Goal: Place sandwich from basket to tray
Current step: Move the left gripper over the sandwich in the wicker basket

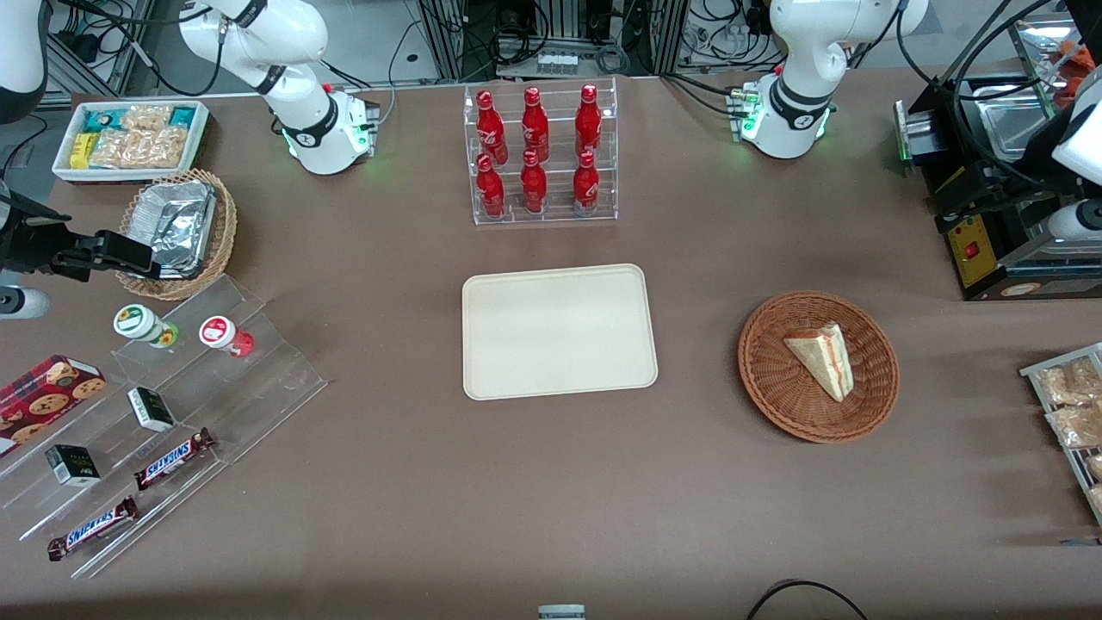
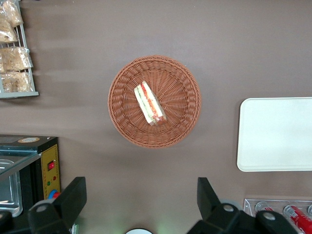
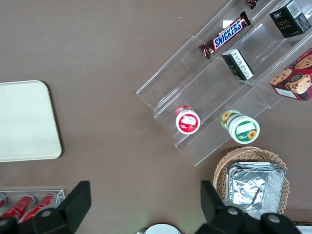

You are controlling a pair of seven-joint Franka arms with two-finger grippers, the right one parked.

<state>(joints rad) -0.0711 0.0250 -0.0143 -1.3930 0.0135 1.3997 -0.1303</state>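
the sandwich (image 1: 822, 359) lies on its side in the reddish-brown woven basket (image 1: 779, 392), toward the working arm's end of the table, its pointed end toward the front camera; the cream tray (image 1: 560, 331) sits bare at mid-table, well apart from the basket with only brown tablecloth (image 1: 516, 499) between them, so nothing stands in the way there. farther from the camera than the tray is a clear rack of red cola bottles (image 1: 535, 155). beside the basket, at the table's edge, a wire rack of bagged snacks (image 1: 1072, 405) lies nearer the camera and a black box with a yellow panel (image 1: 977, 250) farther off. toward the parked arm's end are a clear stepped stand (image 1: 172, 413) with snickers bars (image 1: 172, 458), small dark boxes and two lidded cups, a lighter wicker basket holding a foil container (image 1: 176, 224), and a white bin of snack packs (image 1: 129, 138). the left arm's gripper (image 2: 139, 204) shows at the right edge of the front view and in the left wrist view, high above the table near the basket, fingers (image 2: 73, 197) spread wide and holding nothing; that view also shows the sandwich's (image 2: 150, 104) red and green filling edge, which the front view shows only faintly
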